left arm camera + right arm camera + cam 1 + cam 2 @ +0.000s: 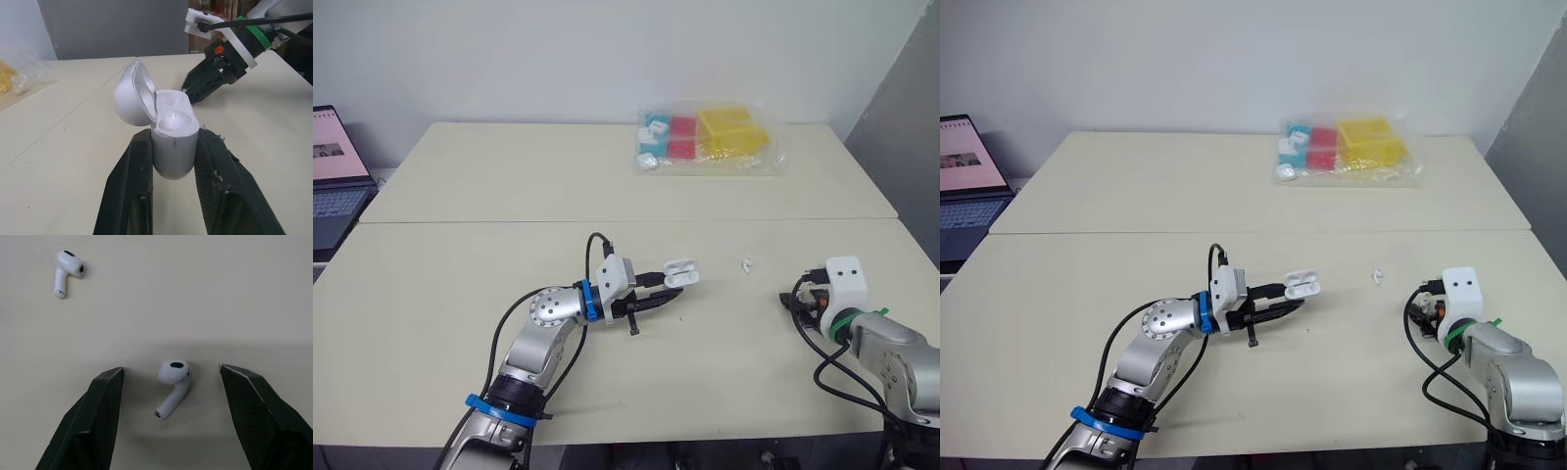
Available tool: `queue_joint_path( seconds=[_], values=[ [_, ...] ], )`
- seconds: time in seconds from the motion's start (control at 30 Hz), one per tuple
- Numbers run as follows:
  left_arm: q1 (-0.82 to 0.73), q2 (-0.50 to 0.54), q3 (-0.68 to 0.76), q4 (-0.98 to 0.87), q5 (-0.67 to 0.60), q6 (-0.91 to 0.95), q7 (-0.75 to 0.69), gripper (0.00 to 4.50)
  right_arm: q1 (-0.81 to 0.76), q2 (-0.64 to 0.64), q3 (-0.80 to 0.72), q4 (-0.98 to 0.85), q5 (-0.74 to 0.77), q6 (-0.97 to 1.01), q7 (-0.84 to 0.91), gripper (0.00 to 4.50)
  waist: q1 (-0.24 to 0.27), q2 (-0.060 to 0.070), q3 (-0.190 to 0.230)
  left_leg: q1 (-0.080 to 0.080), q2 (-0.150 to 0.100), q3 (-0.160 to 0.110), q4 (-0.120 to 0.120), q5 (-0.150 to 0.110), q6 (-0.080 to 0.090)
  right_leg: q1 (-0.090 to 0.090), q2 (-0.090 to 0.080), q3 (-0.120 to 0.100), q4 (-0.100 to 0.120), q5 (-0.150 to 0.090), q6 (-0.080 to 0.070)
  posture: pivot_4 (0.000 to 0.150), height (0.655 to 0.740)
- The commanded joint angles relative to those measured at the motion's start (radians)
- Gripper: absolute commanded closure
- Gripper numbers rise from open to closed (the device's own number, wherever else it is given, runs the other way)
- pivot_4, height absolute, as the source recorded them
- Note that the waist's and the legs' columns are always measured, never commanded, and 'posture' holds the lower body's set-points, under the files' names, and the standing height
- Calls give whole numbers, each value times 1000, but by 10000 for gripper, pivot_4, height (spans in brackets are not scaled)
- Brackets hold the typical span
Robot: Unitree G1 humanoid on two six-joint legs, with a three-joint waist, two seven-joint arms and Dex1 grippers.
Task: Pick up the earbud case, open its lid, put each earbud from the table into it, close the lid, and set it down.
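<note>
Left gripper (672,285) sits just below the middle of the head camera's frame. Its forearm lies low over the table (460,294) and points toward the right edge, with the fingers clamped on the earbud case (681,273), which stands open. Right gripper (795,301) is at lower right, pointing back toward the left. Between the two, slightly higher in the frame, lies the far earbud (745,263), nearer the right gripper.

From the left wrist, the case stands upright between the two fingers (128,186), squeezed on both flanks. Its lid (131,93) is hinged back to one side and the mouth faces up. The right gripper shows beyond it, tips low at the table.

From the right wrist, the fingers (100,416) stand well apart with the near earbud (172,382) lying on the table between them, touching neither. Its stem runs roughly along the fingers, leaning a little, so closing should catch it across its narrow width. The far earbud lies well beyond, off to one side. By this, the right arm is the one placed to take the near earbud, and the open case waits just right of the middle of the head camera's frame.
</note>
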Motion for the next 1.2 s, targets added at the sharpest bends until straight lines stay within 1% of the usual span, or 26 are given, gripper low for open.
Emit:
queue_joint_path(
  seconds=[0.03,0.33,0.5,0.6,0.77,0.8,0.83,0.93,1.07,1.13,1.2],
  values=[
    [-12,-3,1,-7,0,-31,-6,37137,2,9,-32,-16,6,-8,-17,12815,0,0,0,0,0,0,0,0,0,0,0,0,0,0,0,1500,7400],
    [-11,-7,-6,5,8,-44,-6,37137,-12,33,-32,28,6,-46,-24,12815,0,0,0,0,0,0,0,0,0,0,0,0,0,0,0,1500,7400],
    [-10,-6,-5,5,12,-44,-6,37137,-7,30,-26,27,12,-33,-19,12815,0,0,0,0,0,0,0,0,0,0,0,0,0,0,0,1500,7400],
    [-7,-5,-6,2,16,-45,-5,37137,-5,34,-29,21,21,-21,-23,18102,0,0,0,0,0,0,0,0,0,0,0,0,0,0,0,1500,7400],
    [-5,-4,-6,2,22,-47,-4,37137,1,18,-27,9,29,-21,-16,37077,0,0,0,0,0,0,0,0,0,0,0,0,0,0,0,1500,7400],
    [-4,-4,-7,2,23,-47,-4,37137,3,13,-27,7,29,-21,-13,39722,0,0,0,0,0,0,0,0,0,0,0,0,0,0,0,1500,7400],
    [-3,-4,-7,2,23,-47,-4,37137,3,9,-26,5,29,-22,-11,40929,0,0,0,0,0,0,0,0,0,0,0,0,0,0,0,1500,7400],
    [3,-3,-9,-6,25,-47,-2,37137,8,-34,-28,-15,45,-13,30,40927,0,0,0,0,0,0,0,0,0,0,0,0,0,0,0,1500,7400],
    [24,2,-10,-32,23,-37,8,37137,40,-221,34,-48,88,-78,224,40927,0,0,0,0,0,1,-1,0,0,0,0,0,-2,0,0,1500,7400],
    [40,7,-14,-56,22,-32,11,37137,68,-342,73,-36,101,-167,377,40927,-1,0,0,-1,0,0,-1,0,0,0,0,0,-3,0,0,1500,7400],
    [54,10,-19,-75,24,-30,16,37137,87,-448,118,12,63,-307,494,40927,-1,0,1,0,0,0,-1,0,0,0,0,-1,-3,0,0,1500,7400]
  ],
)
